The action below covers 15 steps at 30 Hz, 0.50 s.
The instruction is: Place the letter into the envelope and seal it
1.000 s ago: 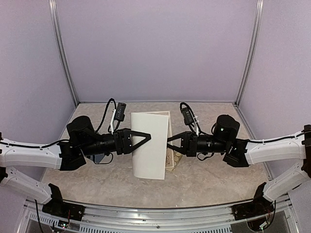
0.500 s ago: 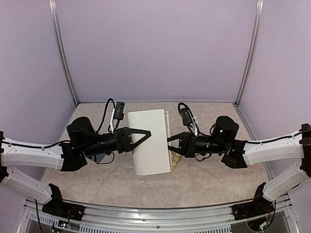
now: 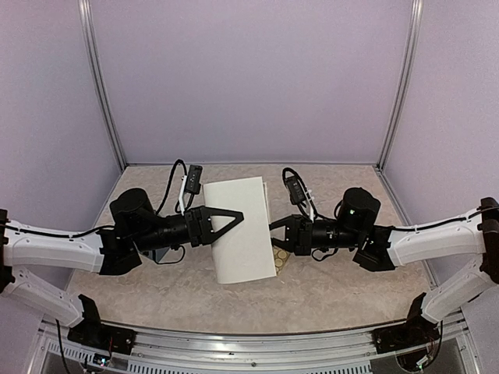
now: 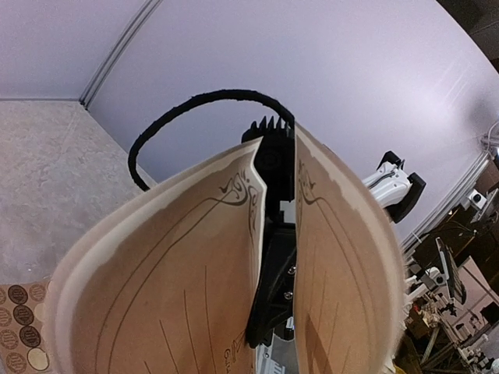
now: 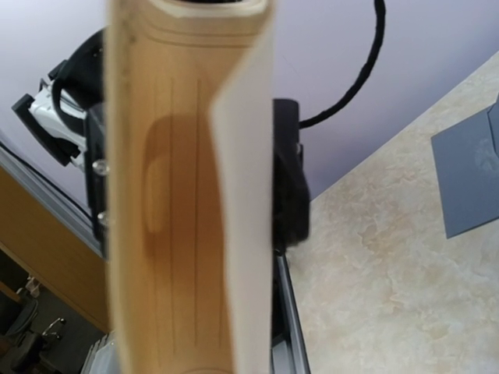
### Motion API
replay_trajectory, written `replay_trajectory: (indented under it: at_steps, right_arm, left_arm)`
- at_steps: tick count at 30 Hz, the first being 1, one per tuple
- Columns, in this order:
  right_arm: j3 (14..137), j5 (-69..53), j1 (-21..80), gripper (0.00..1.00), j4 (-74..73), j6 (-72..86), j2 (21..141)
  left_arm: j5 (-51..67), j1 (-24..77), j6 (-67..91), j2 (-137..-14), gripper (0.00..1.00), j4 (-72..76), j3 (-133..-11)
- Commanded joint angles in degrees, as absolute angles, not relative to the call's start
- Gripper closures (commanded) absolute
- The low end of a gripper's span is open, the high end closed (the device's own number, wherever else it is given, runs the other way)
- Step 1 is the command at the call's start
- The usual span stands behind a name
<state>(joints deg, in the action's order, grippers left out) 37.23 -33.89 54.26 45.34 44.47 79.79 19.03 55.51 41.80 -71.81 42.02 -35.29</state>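
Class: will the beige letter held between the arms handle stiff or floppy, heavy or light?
Probably floppy: the letter bows in a deep curve. Likely light: the right gripper, jaws shut on one edge, holds it up. Thin sheet, so it may crease.

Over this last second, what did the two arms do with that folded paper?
The right gripper, shut on the edge of the letter, pushed slightly toward the left gripper; the letter tilted and its white flap closed further over the beige half. The left gripper and the sticker sheet barely moved.
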Motion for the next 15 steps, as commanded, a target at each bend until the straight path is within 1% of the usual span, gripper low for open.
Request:
replay_trajectory:
  at_steps: [1,4,15]
  right_arm:
    - [38.8,-34.8,55.1,1.0,46.4,44.1,80.3]
    - [38.7,-34.6,55.1,1.0,46.2,44.0,80.2]
    - [39.0,-35.1,55.2,1.0,46.1,44.0,80.8]
  left_arm:
    - [19.3,56.0,41.7,-72.7,0.58,43.7,-35.8]
    - [19.3,55.9,41.7,-72.7,0.62,43.5,-35.8]
    - [20.5,56.0,42.0,-74.1,0.61,43.7,-36.7]
